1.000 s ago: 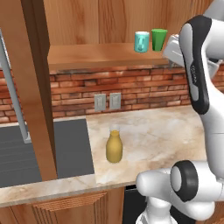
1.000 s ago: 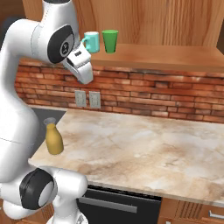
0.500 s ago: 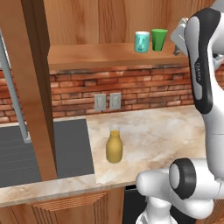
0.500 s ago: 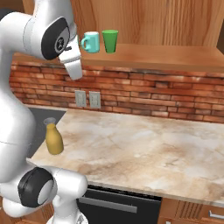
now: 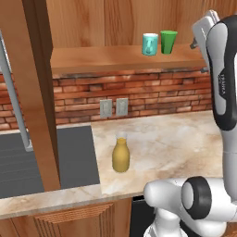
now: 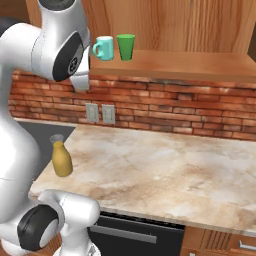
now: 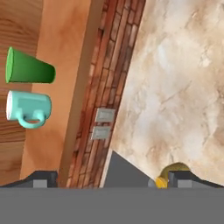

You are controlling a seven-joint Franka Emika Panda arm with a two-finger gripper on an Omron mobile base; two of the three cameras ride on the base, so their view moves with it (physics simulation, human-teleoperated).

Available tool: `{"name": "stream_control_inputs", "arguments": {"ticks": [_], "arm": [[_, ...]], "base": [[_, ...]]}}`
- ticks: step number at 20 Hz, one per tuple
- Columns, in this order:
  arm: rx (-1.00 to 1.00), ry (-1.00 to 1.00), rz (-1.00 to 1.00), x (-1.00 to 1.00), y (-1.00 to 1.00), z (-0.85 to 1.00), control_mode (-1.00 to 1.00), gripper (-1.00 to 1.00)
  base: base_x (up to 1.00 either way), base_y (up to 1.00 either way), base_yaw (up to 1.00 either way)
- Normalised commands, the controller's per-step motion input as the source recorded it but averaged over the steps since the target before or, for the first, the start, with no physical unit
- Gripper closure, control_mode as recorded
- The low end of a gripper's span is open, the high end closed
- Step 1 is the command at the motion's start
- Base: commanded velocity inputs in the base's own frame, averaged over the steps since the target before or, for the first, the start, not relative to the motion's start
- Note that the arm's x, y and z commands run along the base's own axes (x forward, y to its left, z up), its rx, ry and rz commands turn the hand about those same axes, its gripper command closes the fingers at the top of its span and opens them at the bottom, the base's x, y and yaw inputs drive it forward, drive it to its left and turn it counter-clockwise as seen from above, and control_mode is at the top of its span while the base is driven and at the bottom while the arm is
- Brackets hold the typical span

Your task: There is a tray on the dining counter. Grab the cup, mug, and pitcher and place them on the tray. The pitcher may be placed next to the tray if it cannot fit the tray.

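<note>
The green cup (image 5: 168, 41) and the teal mug (image 5: 149, 44) stand side by side on a wooden shelf (image 5: 115, 59), the mug to the cup's left. In the hand view the cup (image 7: 30, 68) and mug (image 7: 28, 109) lie sideways at the left. The yellow pitcher (image 5: 121, 156) stands upright on the kitchen counter below, near the sink. My gripper (image 7: 114, 179) is open and empty, with its fingertips (image 7: 41, 178) far apart. The hand (image 5: 203, 27) hangs at shelf height, right of the cup and apart from it. The tray and dining counter are out of view.
A dark sink (image 5: 46, 159) lies at the left behind a wooden post (image 5: 41, 92) and a grey door handle. Two wall outlets (image 5: 115, 107) sit on the red brick wall. The marble kitchen counter (image 5: 180, 139) stretches to the right.
The hand has risen and turned beside the shelf, drifting to the right in the left base view. Cup, mug and pitcher have stayed in place.
</note>
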Motion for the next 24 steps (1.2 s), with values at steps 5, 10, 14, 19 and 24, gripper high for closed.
{"name": "stream_control_inputs", "arguments": {"ticks": [5,10,14,19,24], "arm": [[0.17,-0.25,0.00,0.00,-0.10,0.00,-1.00,-1.00],[0.05,-0.11,0.00,0.00,-0.12,0.07,-1.00,-1.00],[0.00,-0.02,0.00,0.02,-0.01,0.15,-1.00,-1.00],[0.00,0.00,0.00,0.22,-0.07,0.25,-1.00,-1.00],[0.00,0.00,0.00,0.24,-0.14,0.18,-1.00,-1.00]], "base": [[0.00,0.00,0.00],[0.00,0.00,0.00],[0.00,0.00,0.00],[0.00,0.00,0.00],[0.00,0.00,0.00]]}}
